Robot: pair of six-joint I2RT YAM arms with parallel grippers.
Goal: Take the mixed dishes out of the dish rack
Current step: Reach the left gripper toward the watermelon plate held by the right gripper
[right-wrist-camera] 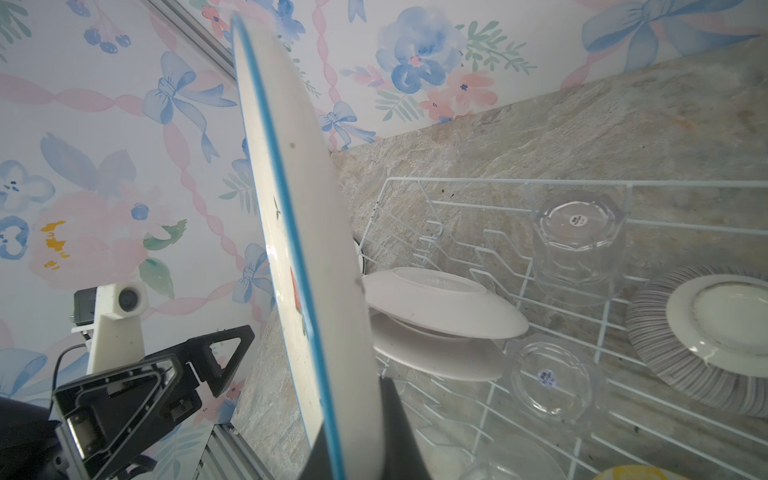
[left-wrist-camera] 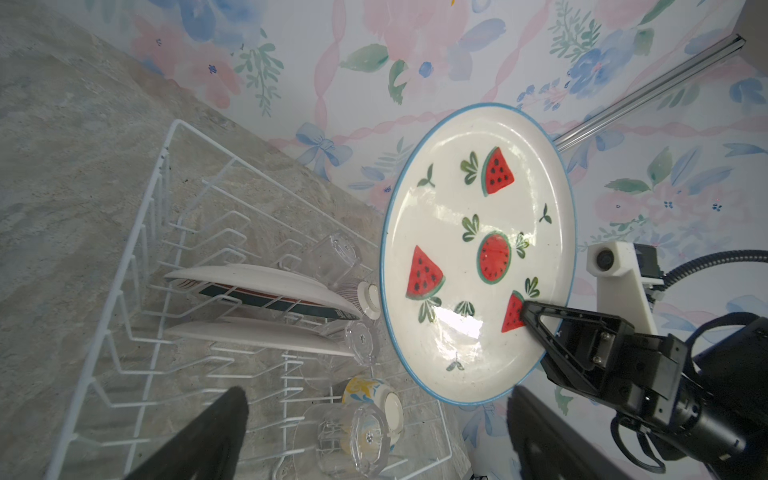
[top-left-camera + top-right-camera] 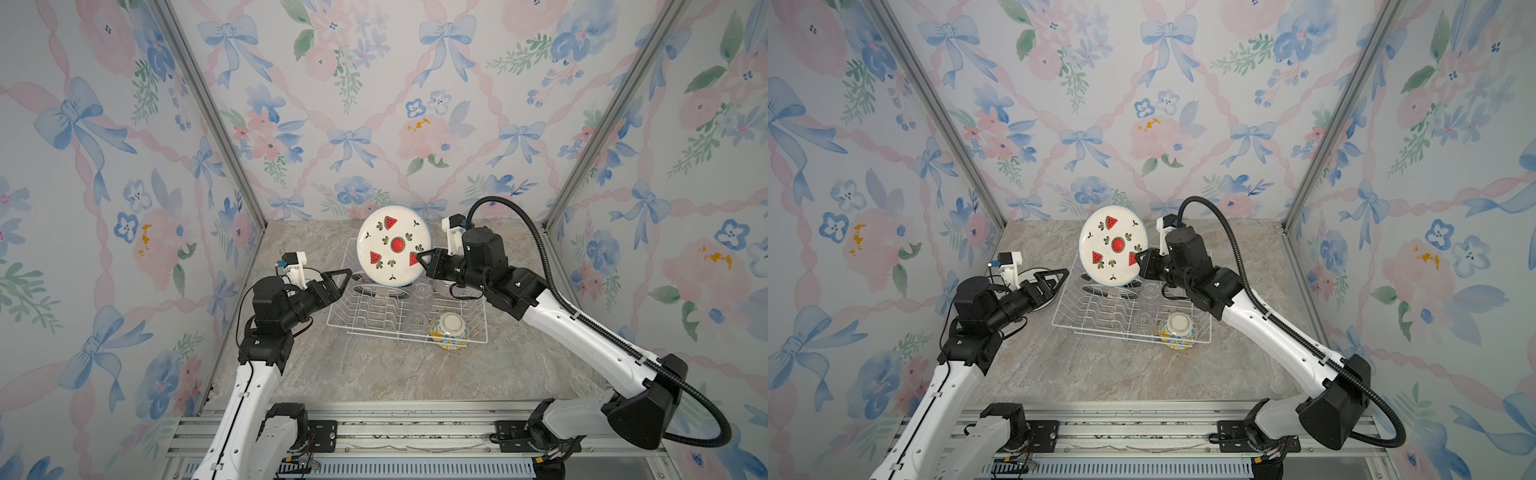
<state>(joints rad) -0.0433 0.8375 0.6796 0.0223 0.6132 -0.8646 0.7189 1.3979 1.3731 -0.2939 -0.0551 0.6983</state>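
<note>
Currently held: round white ceramic plate with watermelon slices and a blue rim [image 3: 394, 245], standing on edge at the centre of both top views, above the far end of the rack.
Pinch: the right gripper [image 3: 420, 259] is clamped on the plate's lower right rim, one finger on the painted face and one behind.
Free claw: the left gripper [image 3: 343, 282] is spread wide and empty, left of centre, near the plate's lower left edge but apart from it.
Rack: the white wire dish rack [image 3: 374, 311], below centre, holds dark-rimmed white plates [image 2: 266, 291] standing in the dividers, upturned clear glass cups [image 3: 422, 291], a yellow-blue bowl [image 3: 449, 330] at its lower right corner and a purple-striped bowl [image 1: 706, 340].
Slip risk: likely the main one. A glazed rim gripped at a single spot could slide out, dropping the plate onto the cups and plates beneath.
Swing risk: held off-centre, the plate could pivot in the pinch and tip.
Snag risk: whether its lower edge clears the wires is not visible, so a sideways move might catch.
Clash risk: the open left fingers are close enough to knock the plate.
</note>
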